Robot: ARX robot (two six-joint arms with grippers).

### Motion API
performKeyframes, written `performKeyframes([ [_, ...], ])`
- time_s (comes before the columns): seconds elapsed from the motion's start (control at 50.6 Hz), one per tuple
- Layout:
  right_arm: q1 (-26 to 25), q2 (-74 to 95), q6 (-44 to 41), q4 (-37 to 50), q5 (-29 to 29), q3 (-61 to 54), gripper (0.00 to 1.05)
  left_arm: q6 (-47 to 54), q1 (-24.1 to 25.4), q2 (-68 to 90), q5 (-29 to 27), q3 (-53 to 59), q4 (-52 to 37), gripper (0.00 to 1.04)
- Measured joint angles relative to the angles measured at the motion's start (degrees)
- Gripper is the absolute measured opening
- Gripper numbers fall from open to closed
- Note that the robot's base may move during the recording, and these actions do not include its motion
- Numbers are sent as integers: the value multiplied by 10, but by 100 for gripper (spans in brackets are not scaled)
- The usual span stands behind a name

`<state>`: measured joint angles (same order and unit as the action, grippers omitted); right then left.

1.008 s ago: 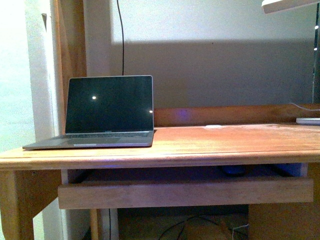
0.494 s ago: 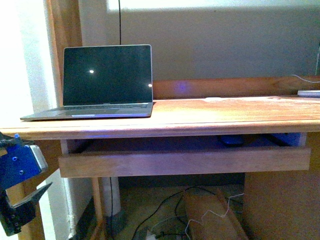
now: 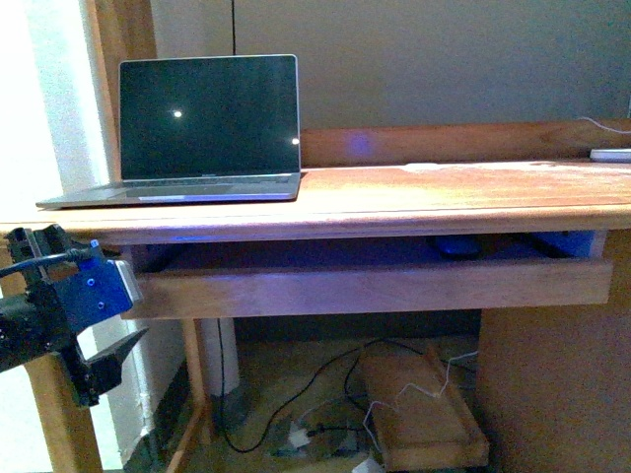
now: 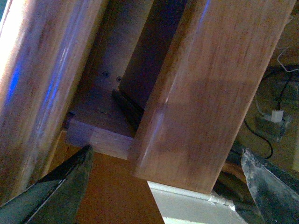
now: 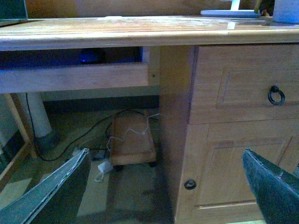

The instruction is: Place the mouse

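Front view: an open grey laptop (image 3: pixel 209 118) with a dark screen sits at the left end of a brown wooden desk (image 3: pixel 444 192). Under the desktop hangs a pull-out wooden shelf (image 3: pixel 375 288). The small dark grey oval mouse (image 3: pixel 456 247) lies on it toward the right, its lower part cut off by the shelf's front rail (shadow blurs its outline). The blue-bodied left gripper (image 3: pixel 113 360) hovers low beside the desk's left leg, well apart from the mouse. Cables and a flat wooden box (image 3: pixel 419 414) lie on the floor.

Left wrist view: the left gripper (image 4: pixel 167 151) has its black fingers (image 4: pixel 60 186) spread wide with nothing between them, aimed at the shelf's end corner and the underside of the desktop (everything appears tilted).

Right wrist view: the right gripper (image 5: pixel 166 151) is likewise spread wide and empty. It faces the desk's cabinet side, with a ring-pull drawer (image 5: pixel 276 95) above a door. The shelf gap is dark, but the mouse can be made out at the upper left.
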<state>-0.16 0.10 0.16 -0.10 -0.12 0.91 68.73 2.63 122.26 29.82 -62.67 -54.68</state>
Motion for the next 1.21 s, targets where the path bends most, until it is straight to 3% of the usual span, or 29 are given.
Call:
performKeyframes([
  [0.198, 0, 0, 0, 0, 0, 0, 97, -2, -5, 8, 33, -18, 30, 97],
  [0.474, 0, 0, 0, 0, 0, 0, 97, -37, -30, 8, 12, -11, 14, 97],
  [0.731, 0, 0, 0, 0, 0, 0, 97, -38, -107, 9, 45, 2, 6, 97],
  [1.206, 0, 0, 0, 0, 0, 0, 97, 16, -80, 11, 13, -33, 45, 97],
])
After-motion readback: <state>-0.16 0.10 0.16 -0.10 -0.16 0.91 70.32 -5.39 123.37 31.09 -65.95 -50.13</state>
